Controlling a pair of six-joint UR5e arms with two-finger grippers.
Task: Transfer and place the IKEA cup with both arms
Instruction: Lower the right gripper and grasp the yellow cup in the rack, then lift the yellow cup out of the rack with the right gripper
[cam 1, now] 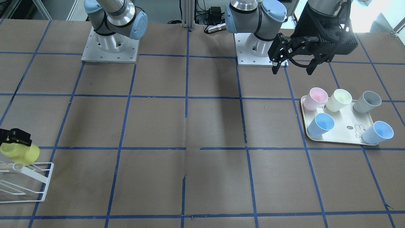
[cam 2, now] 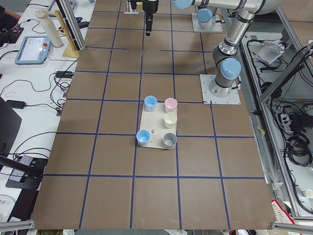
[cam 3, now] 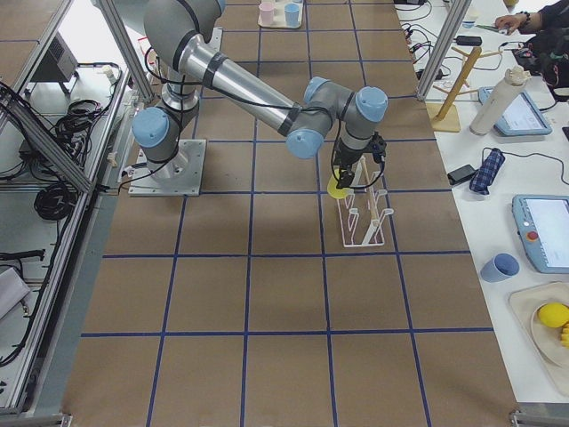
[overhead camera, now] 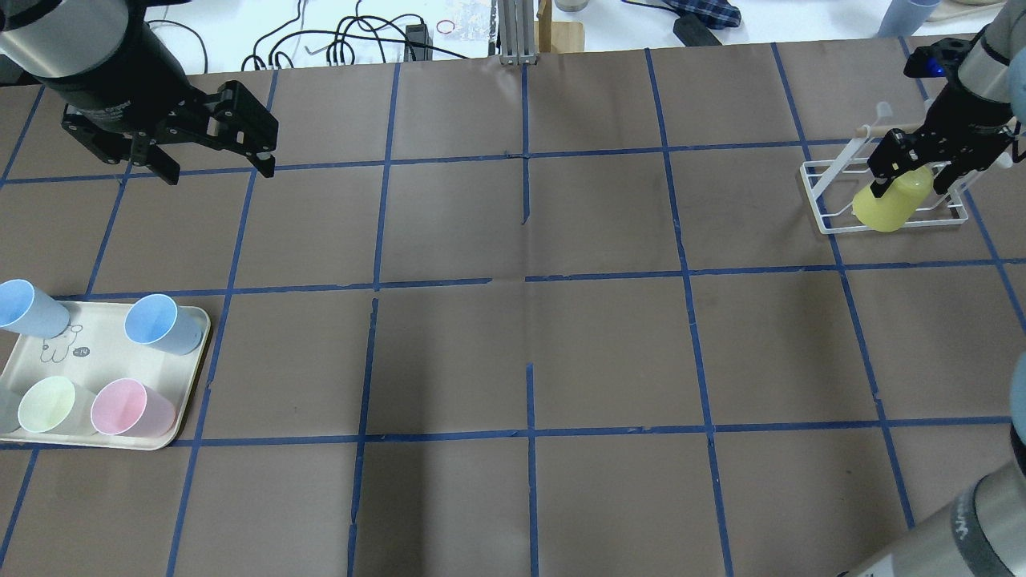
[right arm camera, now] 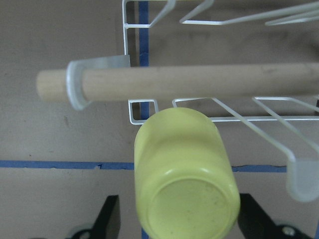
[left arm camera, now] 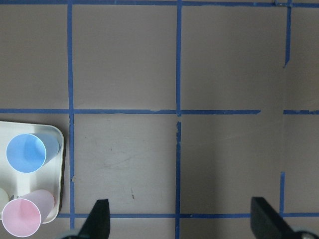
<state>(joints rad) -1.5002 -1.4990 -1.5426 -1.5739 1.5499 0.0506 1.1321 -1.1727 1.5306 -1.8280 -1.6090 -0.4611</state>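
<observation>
The IKEA cup [overhead camera: 888, 207], bright yellow-green, hangs tilted over the near end of a white wire rack [overhead camera: 817, 196] at the table's far right. My right gripper [overhead camera: 918, 176] is closing on the cup from above. In the right wrist view the cup's base [right arm camera: 187, 199] faces the camera between the two fingers, just under the rack's wooden dowel [right arm camera: 199, 82]. The cup also shows in the front view [cam 1: 20, 153] under the gripper [cam 1: 14, 136]. My left gripper [overhead camera: 216, 170] is open and empty, high above the table beyond the tray.
A cream tray [overhead camera: 104, 357] at the near left holds a pink cup [overhead camera: 128, 409], a pale cream-yellow cup [overhead camera: 48, 405], a grey cup [cam 1: 367, 102] and two light blue cups [overhead camera: 160, 323]. Blue tape lines grid the brown table.
</observation>
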